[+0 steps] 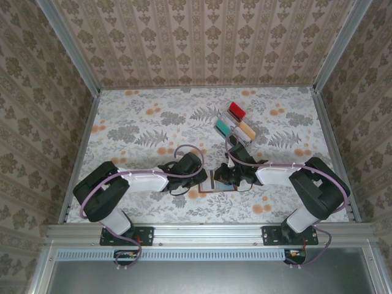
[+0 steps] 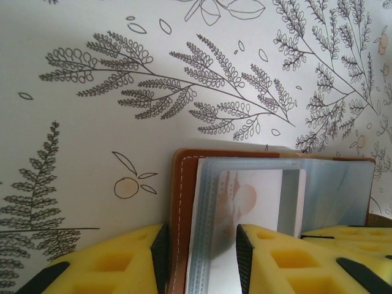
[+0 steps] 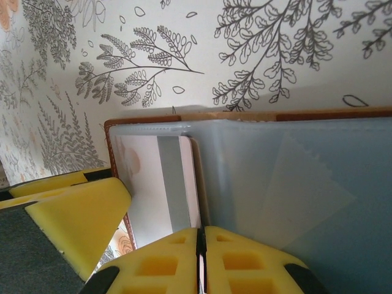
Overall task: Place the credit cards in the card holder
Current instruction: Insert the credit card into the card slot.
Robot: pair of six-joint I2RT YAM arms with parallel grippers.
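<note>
The brown card holder (image 1: 222,182) lies open on the floral table between both grippers. In the left wrist view its stitched brown edge (image 2: 179,208) and clear pockets run up between my left gripper's (image 2: 199,257) fingers, which stand open astride that edge. A pale credit card (image 2: 260,199) with a grey stripe lies on the left half, its left part blurred under the clear pocket. My right gripper (image 3: 201,245) is shut, its tips at the right edge of that card (image 3: 153,190) beside the fold. The blue-grey right pocket (image 3: 294,184) lies flat.
A clear slotted rack (image 1: 236,122) with red, teal and yellow pieces stands behind the wallet, just beyond the right arm. The left gripper's yellow finger (image 3: 67,220) sits close to the left of the right gripper. Patterned walls enclose the table.
</note>
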